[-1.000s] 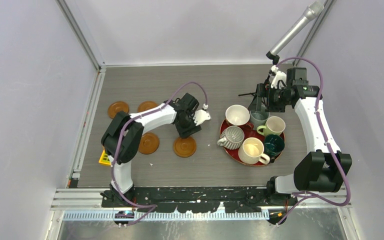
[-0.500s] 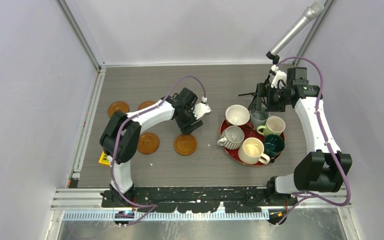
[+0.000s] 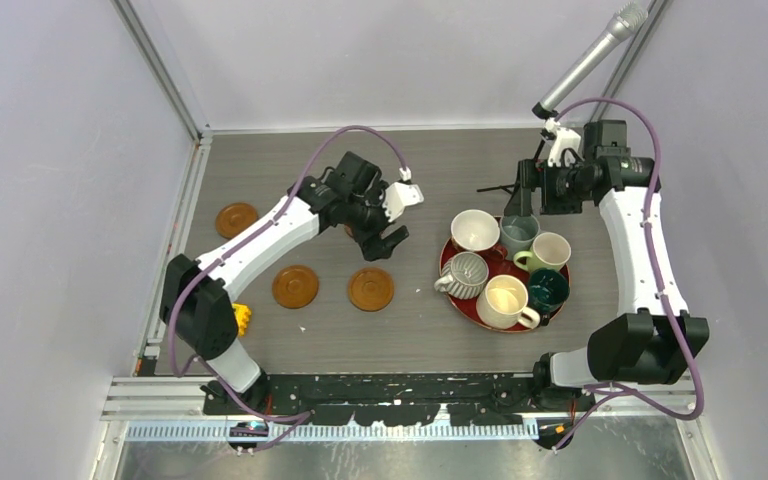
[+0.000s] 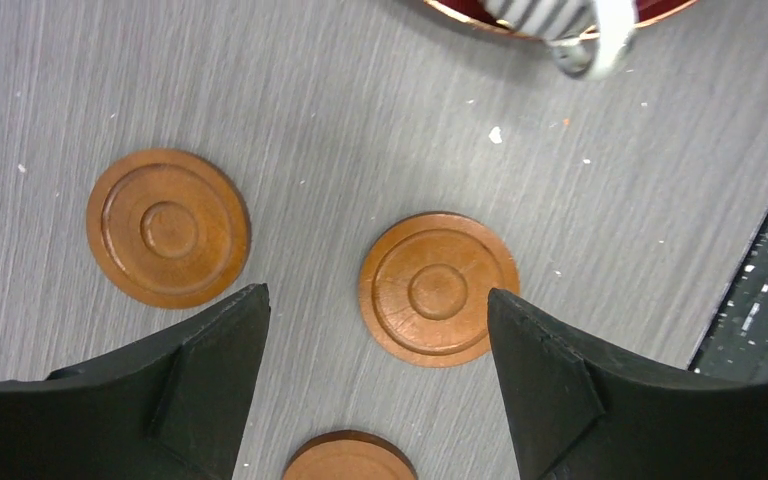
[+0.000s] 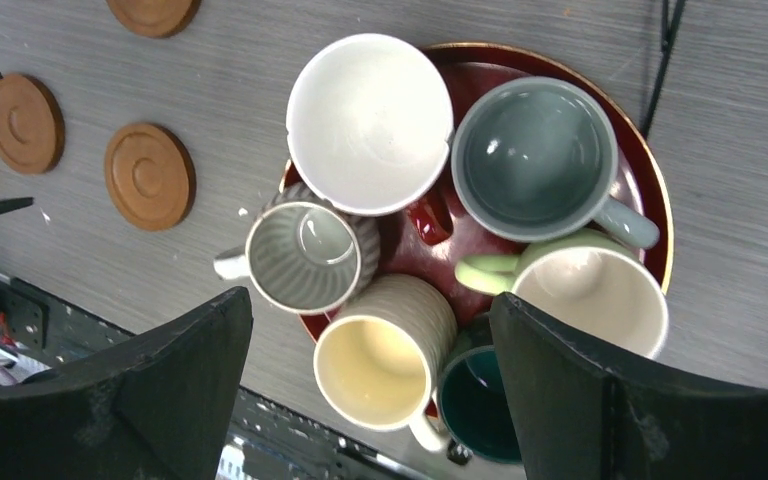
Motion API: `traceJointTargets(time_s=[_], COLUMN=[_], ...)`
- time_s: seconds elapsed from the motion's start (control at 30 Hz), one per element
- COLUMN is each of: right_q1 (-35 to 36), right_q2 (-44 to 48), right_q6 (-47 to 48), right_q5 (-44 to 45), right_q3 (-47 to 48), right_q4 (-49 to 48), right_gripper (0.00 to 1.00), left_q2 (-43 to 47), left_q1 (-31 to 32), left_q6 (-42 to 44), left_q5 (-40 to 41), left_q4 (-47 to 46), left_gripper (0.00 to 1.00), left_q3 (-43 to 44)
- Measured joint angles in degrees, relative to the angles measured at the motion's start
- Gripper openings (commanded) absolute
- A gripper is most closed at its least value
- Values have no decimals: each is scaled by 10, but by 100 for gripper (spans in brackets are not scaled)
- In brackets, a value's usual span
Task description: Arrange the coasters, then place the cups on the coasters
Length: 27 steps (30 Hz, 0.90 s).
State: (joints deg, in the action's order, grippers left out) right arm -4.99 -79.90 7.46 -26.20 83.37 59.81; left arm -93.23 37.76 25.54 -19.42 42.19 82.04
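Brown wooden coasters lie left of centre: one [image 3: 370, 289] [image 4: 438, 288] just in front of my left gripper [image 3: 384, 240] [image 4: 377, 292], one [image 3: 295, 286] [image 4: 168, 227] further left, one [image 3: 237, 217] at the far left. The edge of another coaster [image 4: 348, 455] shows under the left gripper, which hangs open and empty above the table. Six cups crowd the red tray [image 3: 480, 322] [image 5: 650, 180]: white [image 5: 370, 120], grey-blue [image 5: 535, 155], pale green [image 5: 590, 290], ribbed grey [image 5: 305, 255], cream [image 5: 385, 365], dark teal [image 5: 475, 405]. My right gripper [image 3: 528, 200] [image 5: 370, 300] hovers open above them, holding nothing.
A small yellow object [image 3: 241, 318] lies near the left arm's base. A black cable and stand [image 3: 505, 187] sit behind the tray, with a grey microphone pole [image 3: 600, 50] at the back right. Metal rails line the table's left side.
My left gripper has opened wider and drawn back and up from the front coaster, which stays on the table. The right arm shifted slightly toward the back.
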Motion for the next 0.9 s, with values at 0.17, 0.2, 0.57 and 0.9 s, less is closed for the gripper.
traceJointTargets(time_s=[0.17,0.2,0.57,0.9], right_q1=[0,-1,-140,-204], right_q2=[0,0,-5,-16], right_q6=[40,48,164,197], right_q5=[47,61,81,48], right_q3=[89,109,143,99], right_q4=[96,115,271,284], right_gripper=[96,96,96,95], left_q2=[-23,-30,-150,-225], left_q1=[41,52,144,185], left_q6=[-3,-5,-28,-46], left_q5=[-1,0,34,73], left_q4=[46,52,99,81], left_gripper=[80,80,80,76], left_q3=[48,55,141,176])
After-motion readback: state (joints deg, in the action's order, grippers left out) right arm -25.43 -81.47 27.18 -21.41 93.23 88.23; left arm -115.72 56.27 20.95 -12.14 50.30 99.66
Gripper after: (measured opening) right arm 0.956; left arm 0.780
